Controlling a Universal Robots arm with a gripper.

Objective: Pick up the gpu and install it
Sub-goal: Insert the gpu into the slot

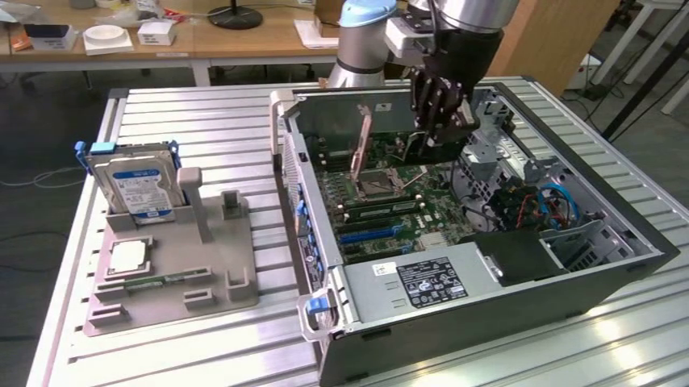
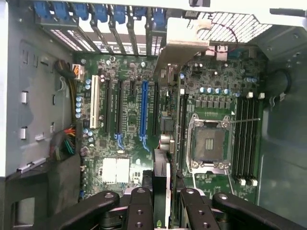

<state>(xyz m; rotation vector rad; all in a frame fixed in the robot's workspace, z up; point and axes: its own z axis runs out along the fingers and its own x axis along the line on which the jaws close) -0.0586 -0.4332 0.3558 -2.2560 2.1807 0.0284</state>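
Note:
The open computer case (image 1: 603, 282) lies on its side on the slatted table, with its green motherboard (image 1: 388, 205) facing up. My gripper (image 1: 436, 121) hangs above the board near the case's far end. In the wrist view the gripper (image 2: 163, 207) is shut on the gpu (image 2: 165, 177), a thin card seen edge-on between the black fingers (image 2: 139, 206). The card's silver end bracket (image 2: 180, 43) reaches toward the row of blue slot clips (image 2: 100, 12). The card runs above the board between the long blue slot (image 2: 144, 108) and the processor socket (image 2: 209, 143); I cannot tell whether it touches a slot.
A grey holder (image 1: 205, 278) on the exterior view's left carries a silver hard drive with a blue label (image 1: 135, 185), a processor chip (image 1: 127, 254) and a narrow memory stick (image 1: 161, 280). Inside the case sit the power supply (image 1: 431, 282), cables (image 1: 549, 205) and memory slots (image 2: 247, 139).

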